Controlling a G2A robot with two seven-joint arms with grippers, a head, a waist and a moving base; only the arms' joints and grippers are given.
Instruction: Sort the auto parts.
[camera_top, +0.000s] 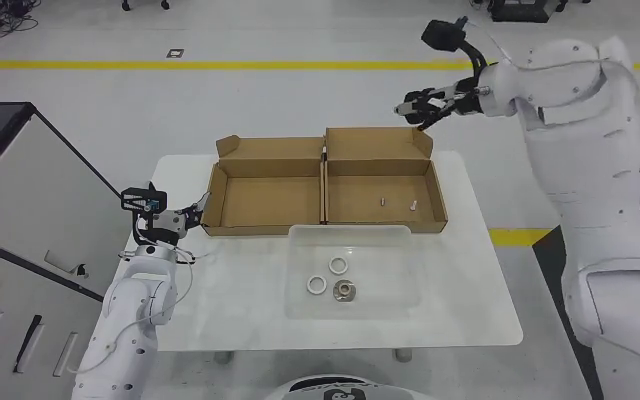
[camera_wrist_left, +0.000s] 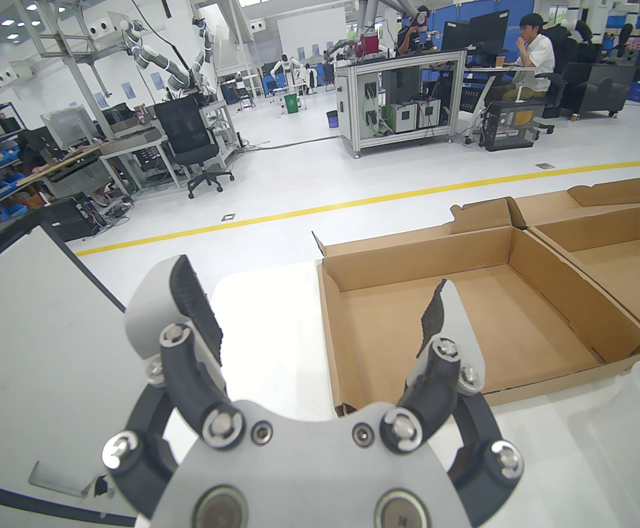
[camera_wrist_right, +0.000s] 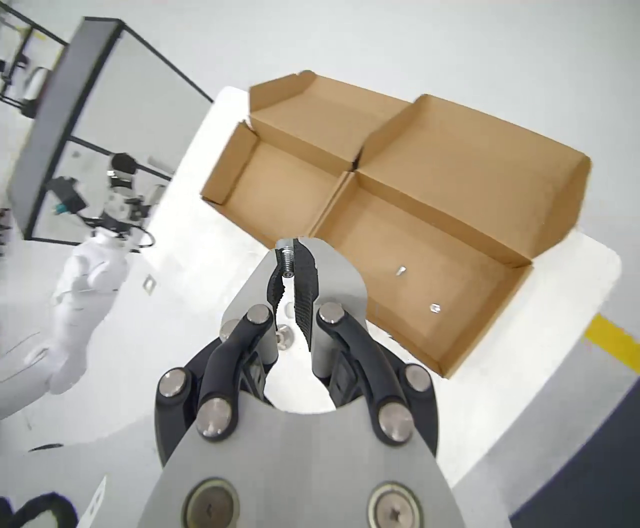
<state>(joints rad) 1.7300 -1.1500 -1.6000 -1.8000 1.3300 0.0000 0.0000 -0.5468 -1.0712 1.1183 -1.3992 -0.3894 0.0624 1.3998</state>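
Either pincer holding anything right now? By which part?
Right pincer is shut on a small bolt, clamped by its threaded shank at the tips. Left pincer is open, empty.

No clearly legible print, apparently

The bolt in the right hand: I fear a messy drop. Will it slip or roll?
Probably stiff and heavy for its size: the bolt looks like threaded metal. Pinched at the tips of the right hand, it might slip. Its round shank may roll on the flat floor of the right box.
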